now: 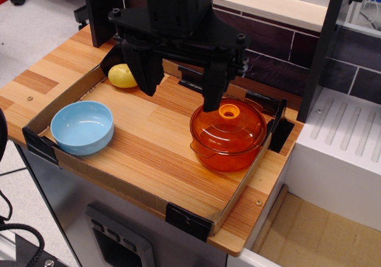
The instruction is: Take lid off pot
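The lid [229, 124] sits closed on the pot [226, 148], both translucent orange, near the right edge of the wooden tabletop [155, 154], just inside the low cardboard rim [238, 189] that borders it. The lid is shallow-domed, with a ring-shaped orange knob [229, 110] at its centre; the pot below is deep and round, with a small pouring lip on its left side. The black gripper [178, 85] hangs above and to the left, its jaws spread wide and holding nothing; the right finger [212, 91] ends just beside the knob, the left finger [146, 74] well clear. A yellow lemon-like fruit [122, 75] lies behind the left finger. A light blue bowl [82, 126] stands well apart, at the left.
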`<state>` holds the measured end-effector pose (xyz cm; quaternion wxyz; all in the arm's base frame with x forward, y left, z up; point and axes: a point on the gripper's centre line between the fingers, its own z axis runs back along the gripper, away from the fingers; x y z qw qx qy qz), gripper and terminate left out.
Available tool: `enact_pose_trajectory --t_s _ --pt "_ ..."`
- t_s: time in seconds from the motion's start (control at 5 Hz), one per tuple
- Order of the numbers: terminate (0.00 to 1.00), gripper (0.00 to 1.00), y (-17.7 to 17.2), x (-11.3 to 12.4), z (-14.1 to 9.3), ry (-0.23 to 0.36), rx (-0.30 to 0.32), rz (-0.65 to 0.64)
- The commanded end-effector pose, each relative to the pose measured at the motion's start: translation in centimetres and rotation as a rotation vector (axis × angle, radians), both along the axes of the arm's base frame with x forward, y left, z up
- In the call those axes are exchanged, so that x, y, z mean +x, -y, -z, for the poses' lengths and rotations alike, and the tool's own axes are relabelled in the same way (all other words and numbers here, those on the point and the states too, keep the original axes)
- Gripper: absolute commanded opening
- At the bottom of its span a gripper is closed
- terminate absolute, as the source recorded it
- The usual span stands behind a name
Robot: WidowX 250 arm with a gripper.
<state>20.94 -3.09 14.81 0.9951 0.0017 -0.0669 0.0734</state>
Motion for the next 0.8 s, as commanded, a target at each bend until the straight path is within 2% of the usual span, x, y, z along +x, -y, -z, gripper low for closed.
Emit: enact_pose_trajectory --t_s 0.0,0.2,0.4,0.6 --pt "0.0 1.0 0.0 0.0 0.0 0.0 0.0 0.0" --pt "0.0 1.0 1.0 2.8 0.8 0.005 -0.004 -0.042" --pt "0.0 1.0 1.3 5.3 1.6 -0.007 -0.051 -0.034" --pt "0.0 1.0 1.3 5.7 2.6 -0.003 -0.094 -0.04"
